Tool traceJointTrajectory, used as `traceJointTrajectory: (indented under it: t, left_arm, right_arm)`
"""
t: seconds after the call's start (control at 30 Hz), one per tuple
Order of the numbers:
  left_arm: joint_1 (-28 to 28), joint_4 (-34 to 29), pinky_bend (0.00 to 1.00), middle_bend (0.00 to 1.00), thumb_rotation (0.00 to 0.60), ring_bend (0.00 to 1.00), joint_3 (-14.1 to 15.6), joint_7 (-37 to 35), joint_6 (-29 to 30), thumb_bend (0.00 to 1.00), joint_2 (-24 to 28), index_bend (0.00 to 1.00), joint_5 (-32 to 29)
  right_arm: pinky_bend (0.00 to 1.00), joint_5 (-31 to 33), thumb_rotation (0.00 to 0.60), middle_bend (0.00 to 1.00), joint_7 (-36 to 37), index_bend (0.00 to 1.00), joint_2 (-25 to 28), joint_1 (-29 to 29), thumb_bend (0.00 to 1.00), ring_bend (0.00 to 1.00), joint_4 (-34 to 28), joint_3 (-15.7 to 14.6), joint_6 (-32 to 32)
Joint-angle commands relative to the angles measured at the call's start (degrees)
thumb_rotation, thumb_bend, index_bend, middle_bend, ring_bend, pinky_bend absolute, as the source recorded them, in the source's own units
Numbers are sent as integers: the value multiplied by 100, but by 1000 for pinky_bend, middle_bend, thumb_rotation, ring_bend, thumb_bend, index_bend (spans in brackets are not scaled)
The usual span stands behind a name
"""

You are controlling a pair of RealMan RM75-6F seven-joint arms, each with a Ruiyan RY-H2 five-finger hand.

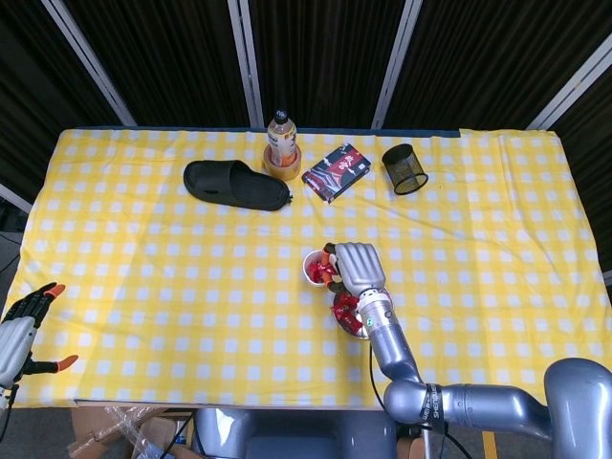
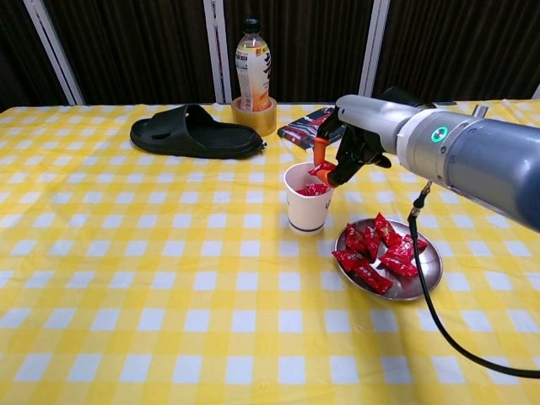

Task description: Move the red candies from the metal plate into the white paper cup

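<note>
Nearest you, at the bench's near left corner in the head view, your left robot hand (image 1: 21, 325) hangs off the edge with its fingers spread and nothing in them. On the yellow checked bench (image 2: 126, 278), the metal plate (image 2: 422, 283) sits just to the right of the white paper cup (image 2: 305, 211), with a heap of red candies (image 2: 375, 253) on it. A few more candies lie inside the cup. Your right robot hand (image 2: 350, 148) hovers right over the cup's rim, pinching one red candy (image 2: 319, 171) between its orange-tipped fingers (image 2: 320, 152), the candy just above the cup's mouth.

Further back you have a black slipper (image 2: 194, 133) on the left, a drink bottle (image 2: 253, 63) standing in a roll of tape (image 2: 255, 118), a dark and red book (image 2: 297, 131) lying flat, and a black mesh cup (image 1: 404, 169) tipped on its side beyond the arm.
</note>
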Motion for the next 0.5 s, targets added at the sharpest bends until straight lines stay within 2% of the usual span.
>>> traceJointTrajectory:
  t: [0.03,0.23,0.5]
  left_arm:
    - [-3,1,0,0,600,0,1,-1,-6,45,2,0,2]
    - [-1,-3,0,0,600,0,6,27,3,46,-4,0,3]
    - [15,2,0,0,600,0,2,35,53,46,-15,0,25]
  right_arm:
    - [845,22,600,929,-29,464,-6,26,463,899,38,-49,11]
    - [846,-52,600,929,25,426,38,-6,466,899,-75,-115,73]
    - [841,-365,600,929,94,424,310,-198,466,899,-637,-287,352]
